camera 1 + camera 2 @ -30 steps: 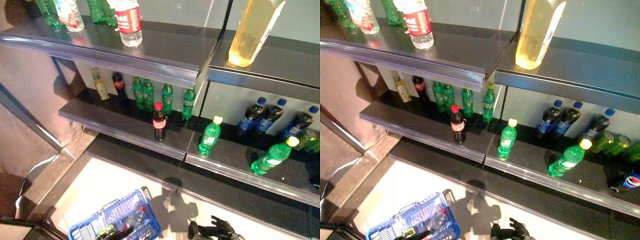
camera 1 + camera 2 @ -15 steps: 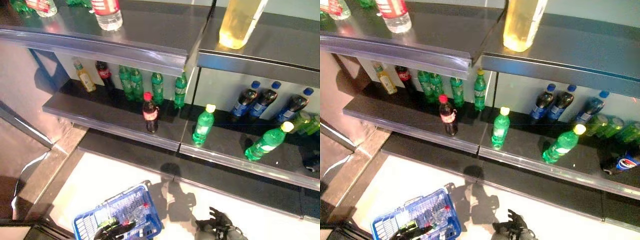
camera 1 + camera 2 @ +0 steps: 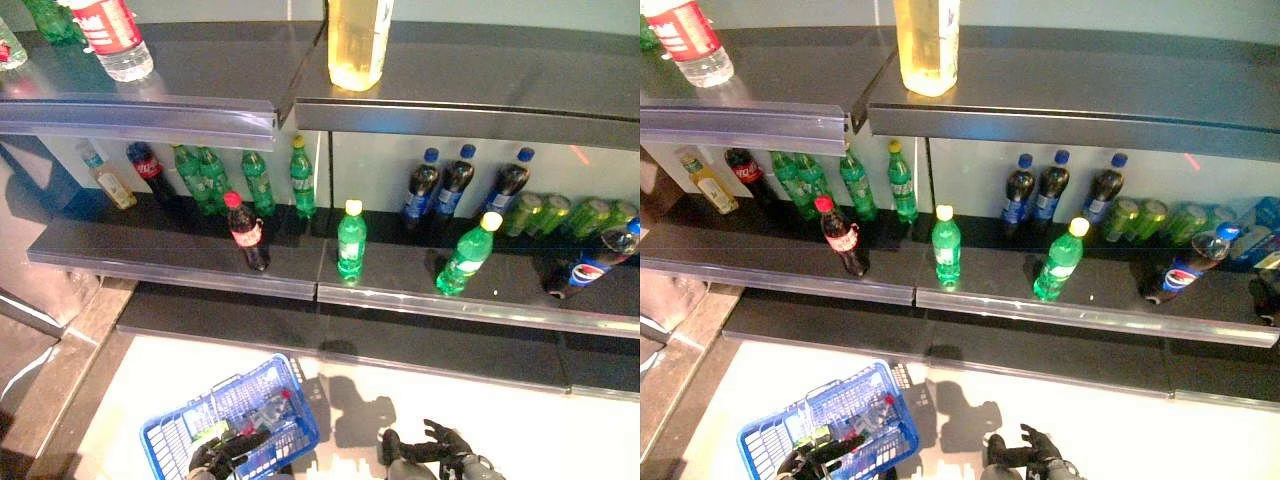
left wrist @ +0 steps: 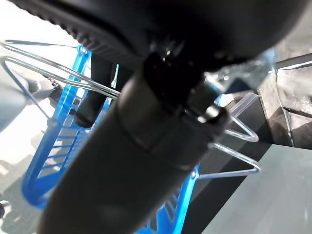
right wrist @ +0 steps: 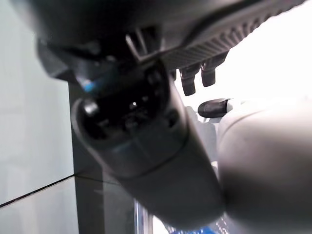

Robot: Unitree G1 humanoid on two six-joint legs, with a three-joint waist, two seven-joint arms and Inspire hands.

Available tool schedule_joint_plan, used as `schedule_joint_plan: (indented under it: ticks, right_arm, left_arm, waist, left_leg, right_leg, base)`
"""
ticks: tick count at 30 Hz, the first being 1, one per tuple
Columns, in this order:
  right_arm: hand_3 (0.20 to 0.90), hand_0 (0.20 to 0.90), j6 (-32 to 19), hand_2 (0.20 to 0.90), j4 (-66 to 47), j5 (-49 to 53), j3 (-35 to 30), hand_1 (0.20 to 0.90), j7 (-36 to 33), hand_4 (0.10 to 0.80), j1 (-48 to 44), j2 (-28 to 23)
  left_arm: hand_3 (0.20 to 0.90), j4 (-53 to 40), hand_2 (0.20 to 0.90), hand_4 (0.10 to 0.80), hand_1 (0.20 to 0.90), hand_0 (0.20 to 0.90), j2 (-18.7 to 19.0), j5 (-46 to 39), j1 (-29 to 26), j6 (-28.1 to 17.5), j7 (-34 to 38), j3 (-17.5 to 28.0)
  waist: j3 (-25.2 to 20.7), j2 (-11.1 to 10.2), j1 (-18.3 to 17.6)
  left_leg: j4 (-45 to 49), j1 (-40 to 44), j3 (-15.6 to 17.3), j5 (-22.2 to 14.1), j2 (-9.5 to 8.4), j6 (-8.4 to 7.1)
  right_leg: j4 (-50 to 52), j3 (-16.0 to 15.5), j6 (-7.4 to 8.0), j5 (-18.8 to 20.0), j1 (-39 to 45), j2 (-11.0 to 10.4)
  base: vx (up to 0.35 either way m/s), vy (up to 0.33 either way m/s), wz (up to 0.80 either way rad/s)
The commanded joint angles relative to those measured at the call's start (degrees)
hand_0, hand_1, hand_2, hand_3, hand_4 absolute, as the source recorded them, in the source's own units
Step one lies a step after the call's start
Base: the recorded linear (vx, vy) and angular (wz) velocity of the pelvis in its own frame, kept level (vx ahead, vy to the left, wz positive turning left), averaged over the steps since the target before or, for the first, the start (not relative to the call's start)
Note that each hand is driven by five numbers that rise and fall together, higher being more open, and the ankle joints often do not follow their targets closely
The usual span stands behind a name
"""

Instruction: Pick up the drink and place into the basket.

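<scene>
Two dark shelves point(image 3: 180, 250) of a store rack hold bottled drinks, among them a red-capped cola bottle point(image 3: 246, 232) standing at the lower shelf's front edge. Below, on the pale floor, a blue plastic basket point(image 3: 170, 442) hangs from the left hand point(image 3: 215, 455), fingers curled round its wire handle. The right hand point(image 3: 435, 450) hovers nearby, fingers loosely spread, empty.

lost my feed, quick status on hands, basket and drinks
Left robot hand shut on the blue basket handle. Right robot hand empty, open, low. Drinks on the shelf; nothing blocking.
</scene>
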Motion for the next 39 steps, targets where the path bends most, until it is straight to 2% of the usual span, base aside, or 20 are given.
schedule_joint_plan:
  ticks: [1, 3, 5, 11, 13, 14, 17, 19, 26, 31, 33, 39]
  right_arm:
    - [0.900, 0.900, -0.3, 0.900, -14.1, -6.0, 4.1, 0.900, 2.3, 0.800, 1.3, -2.8]
    - [0.900, 0.900, 0.8, 0.900, -20.0, -7.4, 4.9, 0.900, 3.7, 0.800, 2.1, -3.6]
    - [0.900, 0.900, 3.2, 0.900, -32.3, -6.2, 7.4, 0.900, 7.3, 0.800, 2.9, -7.4]
    - [0.900, 0.900, 0.9, 0.900, -53.7, -3.3, 6.5, 0.900, 9.4, 0.800, 3.0, -14.7]
    - [0.900, 0.900, -0.5, 0.900, -60.2, -1.9, 4.0, 0.900, 9.0, 0.800, 2.7, -16.3]
    - [0.900, 0.900, -2.9, 0.900, -64.9, -0.3, 1.1, 0.900, 7.4, 0.800, 3.0, -17.6]
    - [0.900, 0.900, -4.7, 0.900, -70.5, 1.3, -2.4, 0.900, 5.3, 0.800, 3.6, -17.9]
    - [0.900, 0.900, -8.5, 0.900, -75.7, -0.1, -6.8, 0.900, 0.7, 0.800, 3.9, -17.1]
    - [0.900, 0.900, -11.2, 0.900, -81.8, 0.0, -11.7, 0.900, -6.4, 0.800, 3.7, -16.6]
    - [0.900, 0.900, -11.9, 0.900, -81.8, 0.0, -10.3, 0.900, -10.8, 0.800, 0.3, -16.6]
    - [0.900, 0.900, -9.5, 0.900, -80.7, -0.2, -8.5, 0.900, -14.4, 0.800, -4.0, -16.5]
    - [0.900, 0.900, -5.2, 0.900, -78.6, 0.1, -7.0, 0.900, -19.9, 0.800, -7.5, -15.8]
  left_arm:
    - [0.200, -5.7, 0.300, 0.100, 0.300, 0.300, -2.0, -2.3, 1.0, -1.3, -1.6, 2.0]
    - [0.200, -6.5, 0.300, 0.100, 0.300, 0.300, -1.7, -2.1, 1.7, -1.0, -1.4, 2.3]
    - [0.200, -8.1, 0.300, 0.100, 0.300, 0.300, -0.4, -2.0, 2.7, 0.0, -1.1, 2.6]
    - [0.200, -10.1, 0.300, 0.100, 0.300, 0.300, 0.7, -1.0, 4.8, 0.5, -1.1, 3.3]
    - [0.200, -10.4, 0.300, 0.100, 0.300, 0.300, 0.7, -0.9, 5.3, 0.5, -1.0, 3.7]
    - [0.200, -10.2, 0.300, 0.100, 0.300, 0.300, 0.5, -0.3, 5.9, 0.3, -1.3, 4.3]
    - [0.200, -10.5, 0.300, 0.100, 0.300, 0.300, -0.1, 0.1, 6.8, 0.2, -1.0, 4.8]
    - [0.200, -10.3, 0.300, 0.100, 0.300, 0.300, -1.2, 0.6, 7.8, 0.1, -0.4, 5.8]
    - [0.200, -9.4, 0.300, 0.100, 0.300, 0.300, -2.2, 1.2, 9.0, -0.3, -0.7, 6.9]
    - [0.200, -9.0, 0.300, 0.100, 0.300, 0.300, -2.3, 1.4, 8.5, 0.2, -0.6, 5.8]
    - [0.200, -8.0, 0.300, 0.100, 0.300, 0.300, -2.1, 0.8, 7.8, -0.1, -0.9, 4.4]
    - [0.200, -7.1, 0.300, 0.100, 0.300, 0.300, -2.4, 0.6, 7.6, -0.2, -1.1, 3.1]
  waist:
    - [0.6, 0.0, -0.8]
    - [0.5, -0.2, -0.9]
    - [0.2, -0.7, -1.0]
    - [-0.9, -1.9, -0.9]
    - [-1.4, -2.2, -1.1]
    - [-1.8, -2.3, -1.3]
    - [-2.2, -2.3, -1.5]
    - [-2.9, -2.1, -2.0]
    - [-3.6, -1.7, -2.0]
    - [-3.3, -1.4, -1.1]
    - [-2.9, -1.3, 0.0]
    - [-2.3, -0.9, 1.2]
  left_leg:
    - [0.9, -4.1, -2.0, 4.8, -0.74, 2.32]
    - [0.8, -3.7, -1.8, 4.9, -0.65, 2.18]
    - [0.6, -3.2, -1.6, 4.7, -0.47, 2.05]
    - [-0.4, -1.4, -1.0, 4.3, 0.11, 1.97]
    - [-0.4, -1.1, -0.9, 4.1, 0.29, 2.03]
    - [-0.5, -0.7, -0.6, 3.9, 0.52, 2.12]
    - [-0.7, -0.2, -0.2, 3.7, 0.72, 2.22]
    - [-0.7, 0.3, 0.5, 3.4, 1.09, 2.30]
    - [-0.5, 1.2, 1.0, 2.8, 1.43, 2.30]
    - [0.6, 0.9, 0.5, 2.6, 1.36, 2.16]
    - [1.5, 0.7, 0.0, 2.4, 1.17, 2.03]
    - [3.0, 0.1, -0.9, 2.2, 0.72, 1.91]
  right_leg:
    - [5.3, -2.0, -1.37, -4.4, 1.5, -1.1]
    - [5.2, -2.2, -1.26, -4.4, 1.8, -1.2]
    - [4.8, -2.4, -1.07, -4.5, 2.6, -1.3]
    - [3.9, -2.8, -0.61, -4.8, 4.3, -1.3]
    - [3.8, -2.6, -0.44, -4.9, 4.6, -1.2]
    - [3.8, -2.3, -0.33, -5.0, 4.8, -1.2]
    - [3.8, -2.1, -0.27, -5.2, 5.0, -1.0]
    - [4.0, -1.8, -0.22, -5.6, 5.2, -0.9]
    - [4.1, -1.8, -0.33, -6.2, 6.0, -0.9]
    - [4.8, -2.5, -0.61, -6.5, 6.2, -1.0]
    - [5.4, -3.1, -0.86, -6.9, 6.4, -1.2]
    - [6.7, -4.1, -1.23, -7.3, 6.5, -1.6]
  base:
    - [0.000, 0.000, 0.00]
    - [0.000, 0.000, 0.00]
    - [0.000, 0.000, 0.00]
    - [0.037, -0.026, 0.00]
    - [0.046, -0.025, 0.01]
    - [0.045, -0.016, 0.00]
    - [0.042, 0.001, -0.06]
    - [0.051, 0.013, -0.07]
    - [0.051, 0.013, -0.01]
    - [0.033, 0.011, 0.01]
    - [0.076, 0.018, 0.01]
    - [0.060, 0.029, 0.04]
